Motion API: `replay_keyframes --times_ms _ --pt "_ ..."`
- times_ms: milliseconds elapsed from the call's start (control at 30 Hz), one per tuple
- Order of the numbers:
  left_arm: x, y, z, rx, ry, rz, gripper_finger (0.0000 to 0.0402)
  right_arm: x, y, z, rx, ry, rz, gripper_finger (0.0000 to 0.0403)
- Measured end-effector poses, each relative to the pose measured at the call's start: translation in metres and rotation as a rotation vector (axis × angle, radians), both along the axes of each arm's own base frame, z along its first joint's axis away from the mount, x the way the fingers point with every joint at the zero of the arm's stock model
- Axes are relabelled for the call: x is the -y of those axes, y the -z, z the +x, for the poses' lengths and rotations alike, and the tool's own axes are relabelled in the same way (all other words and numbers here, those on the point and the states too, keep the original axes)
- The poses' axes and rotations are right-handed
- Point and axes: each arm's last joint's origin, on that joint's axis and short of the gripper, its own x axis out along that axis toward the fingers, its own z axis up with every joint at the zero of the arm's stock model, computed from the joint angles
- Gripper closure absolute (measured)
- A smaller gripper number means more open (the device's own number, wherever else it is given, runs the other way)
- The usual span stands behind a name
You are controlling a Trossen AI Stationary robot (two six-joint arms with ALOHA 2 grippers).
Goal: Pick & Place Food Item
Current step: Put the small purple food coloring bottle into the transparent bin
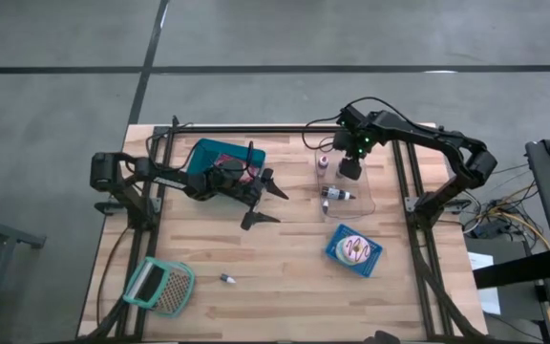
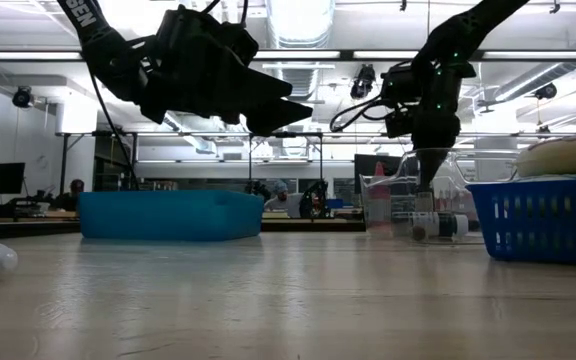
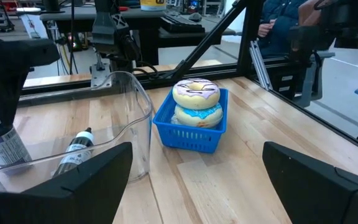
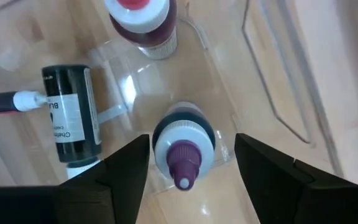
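Note:
In the right wrist view a small bottle with a white cap and purple tip (image 4: 182, 146) stands upright on the floor of a clear plastic tray (image 1: 378, 186). My right gripper (image 4: 191, 149) points down over it, open, one finger on each side and a gap to each. A black bottle (image 4: 73, 121) lies on its side in the tray, and a red-capped bottle (image 4: 143, 22) stands upright beside it. My left gripper (image 1: 270, 204) hovers open over the middle of the table, holding nothing. Two doughnuts (image 3: 196, 102) sit stacked in a blue basket (image 3: 191, 134).
A teal bin (image 1: 225, 156) stands at the far left under my left arm. The blue basket (image 1: 354, 250) is on the near right. A small bottle (image 1: 227, 279) lies on the near wood, and a teal-rimmed mesh basket (image 1: 160, 287) sits at the near left corner.

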Motion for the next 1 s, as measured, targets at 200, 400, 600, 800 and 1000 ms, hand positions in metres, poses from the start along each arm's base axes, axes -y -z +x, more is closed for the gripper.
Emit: replay_keyframes --times_ms 200,400,600,800,1000 --pt "0.000 0.000 0.000 0.000 0.000 0.000 0.0034 -0.004 -0.016 -0.005 0.047 0.006 -0.041 0.0167" --pt "0.000 0.000 0.000 0.000 0.000 0.000 0.0034 -0.013 -0.045 -0.005 0.133 -0.003 -0.104 0.0166" --pt "0.000 -0.001 -0.002 -0.012 0.012 0.005 0.0034 -0.038 -0.075 0.006 0.245 -0.092 -0.172 0.0168" --pt "0.003 -0.018 -0.016 -0.066 0.026 0.040 0.0034 -0.074 -0.102 0.027 0.428 -0.224 -0.244 0.0177" --pt "0.014 -0.040 -0.046 -0.158 0.039 0.061 0.0034 -0.111 -0.109 0.046 0.534 -0.348 -0.257 0.0179"
